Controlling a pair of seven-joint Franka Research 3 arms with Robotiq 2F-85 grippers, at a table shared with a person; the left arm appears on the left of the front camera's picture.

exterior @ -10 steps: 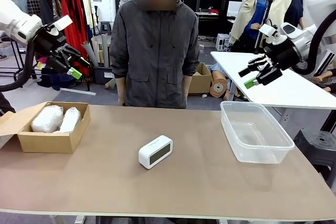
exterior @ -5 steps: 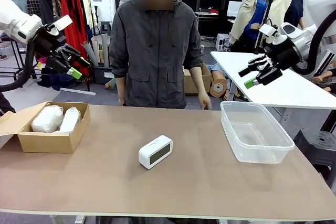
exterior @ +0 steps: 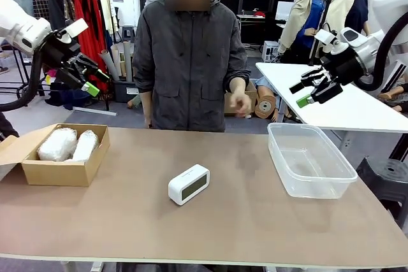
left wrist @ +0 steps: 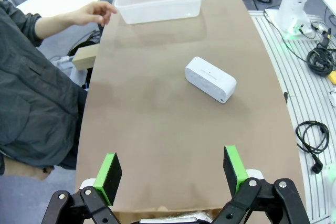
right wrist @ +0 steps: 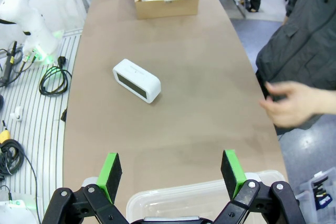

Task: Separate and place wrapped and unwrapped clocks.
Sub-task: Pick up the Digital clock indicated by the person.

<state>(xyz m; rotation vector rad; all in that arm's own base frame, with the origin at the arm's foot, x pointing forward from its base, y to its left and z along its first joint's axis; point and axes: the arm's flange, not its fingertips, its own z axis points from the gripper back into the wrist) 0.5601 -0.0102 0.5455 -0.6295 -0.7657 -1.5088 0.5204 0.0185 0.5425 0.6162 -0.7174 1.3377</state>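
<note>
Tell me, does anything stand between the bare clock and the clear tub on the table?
Nothing visible does. Only bare table lies between the clock and the tub. The person's hand is raised by the table's far edge, off that path.

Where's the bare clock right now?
Front view: the bare clock stands near the middle of the table, between the cardboard box at the left and the clear tub at the right, touching neither.
</note>
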